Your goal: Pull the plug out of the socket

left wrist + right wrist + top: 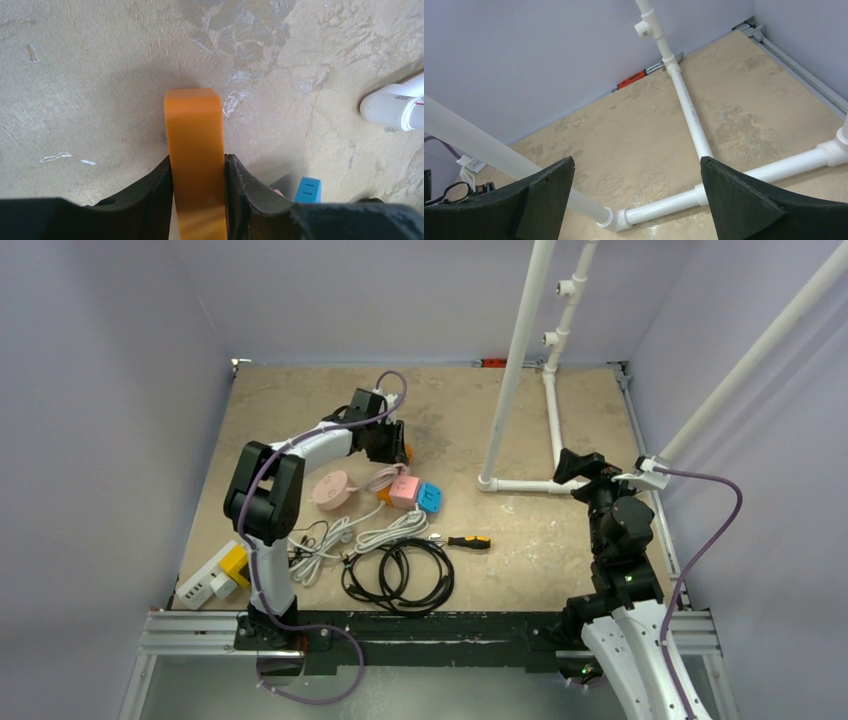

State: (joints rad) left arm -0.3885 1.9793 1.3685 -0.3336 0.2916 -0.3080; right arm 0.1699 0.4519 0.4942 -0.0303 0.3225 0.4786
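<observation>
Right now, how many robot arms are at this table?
2. The left arm reaches out over the table, left claw shut on an orange block. The right arm sits by the white pipes, right claw open and empty.

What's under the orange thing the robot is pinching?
Only bare table shows beneath the orange plug. The left end effector covers its lower end, so that part can't be seen.

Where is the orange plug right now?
The orange plug sits clamped between the jaws of the left gripper, left of centre in the top view, just beyond the pink adapter and blue adapter.
</observation>
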